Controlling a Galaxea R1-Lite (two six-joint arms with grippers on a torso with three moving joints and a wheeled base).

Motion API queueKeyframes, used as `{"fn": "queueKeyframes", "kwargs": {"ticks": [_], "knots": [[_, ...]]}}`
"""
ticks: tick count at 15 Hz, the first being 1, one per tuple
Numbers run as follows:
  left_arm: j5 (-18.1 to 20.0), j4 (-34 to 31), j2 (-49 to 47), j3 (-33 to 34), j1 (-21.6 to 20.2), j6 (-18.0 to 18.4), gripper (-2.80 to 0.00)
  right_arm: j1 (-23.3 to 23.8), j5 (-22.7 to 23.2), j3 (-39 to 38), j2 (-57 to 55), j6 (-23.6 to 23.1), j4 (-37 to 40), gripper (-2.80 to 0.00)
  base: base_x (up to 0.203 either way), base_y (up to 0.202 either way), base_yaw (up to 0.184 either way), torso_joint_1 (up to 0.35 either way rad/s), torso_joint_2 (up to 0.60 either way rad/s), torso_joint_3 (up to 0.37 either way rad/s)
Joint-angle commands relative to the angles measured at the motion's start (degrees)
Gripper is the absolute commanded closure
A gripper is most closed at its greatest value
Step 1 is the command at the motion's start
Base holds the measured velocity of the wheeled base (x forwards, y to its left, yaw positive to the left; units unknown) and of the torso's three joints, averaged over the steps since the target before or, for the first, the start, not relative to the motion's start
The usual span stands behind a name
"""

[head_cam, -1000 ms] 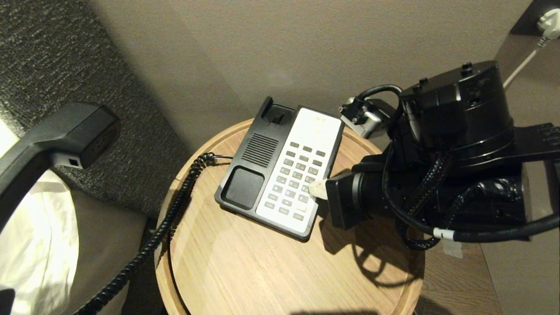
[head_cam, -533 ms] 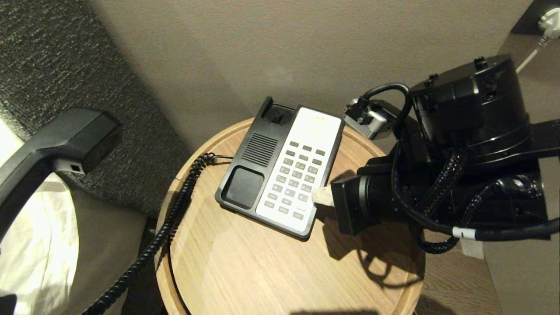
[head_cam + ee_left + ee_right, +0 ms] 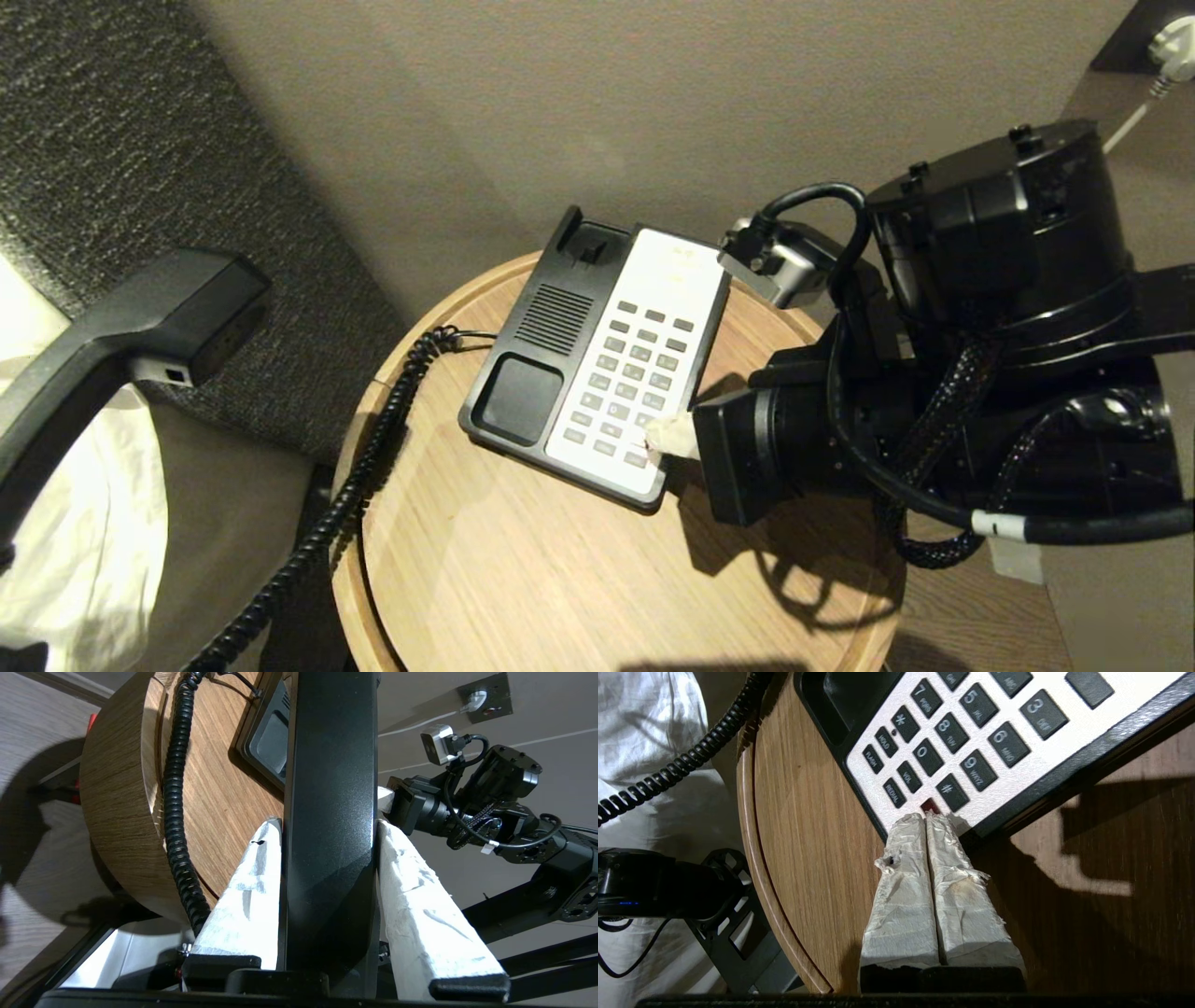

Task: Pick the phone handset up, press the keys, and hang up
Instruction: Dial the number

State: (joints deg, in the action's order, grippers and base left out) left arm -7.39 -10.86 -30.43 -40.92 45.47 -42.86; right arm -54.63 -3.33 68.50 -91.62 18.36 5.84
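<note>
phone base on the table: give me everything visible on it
The phone base is a flat rectangular desk unit, plastic by the look: black body, white keypad panel with dark grey keys. Its black side has a hook cradle at the far end, a slotted speaker grille and an empty recessed cup nearer. It lies angled on the round wooden table, its coiled cord leaving the left edge. The right end effector, shut, has its tips on the panel's lowest key row, beside the # key.

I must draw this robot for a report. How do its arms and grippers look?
The right arm is glossy black with rounded housings, braided black cables and a silver camera. The right gripper and the left gripper have tapered fingers wrapped in wrinkled white tape.
</note>
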Motion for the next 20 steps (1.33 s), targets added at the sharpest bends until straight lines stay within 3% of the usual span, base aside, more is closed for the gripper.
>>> {"fn": "queueKeyframes", "kwargs": {"ticks": [1, 20], "knots": [[0.21, -0.04, 0.02, 0.05, -0.02, -0.29, 0.0, -0.22, 0.21, -0.12, -0.4, 0.26, 0.05, 0.0, 0.0, 0.0, 0.0, 0.0, 0.0, 0.0], [0.53, -0.04, 0.61, 0.05, 0.03, -0.29, 0.0, -0.13, -0.63, -1.28, -2.86, -0.52, -0.13, 0.0, 0.0, 0.0, 0.0, 0.0, 0.0, 0.0]]}}
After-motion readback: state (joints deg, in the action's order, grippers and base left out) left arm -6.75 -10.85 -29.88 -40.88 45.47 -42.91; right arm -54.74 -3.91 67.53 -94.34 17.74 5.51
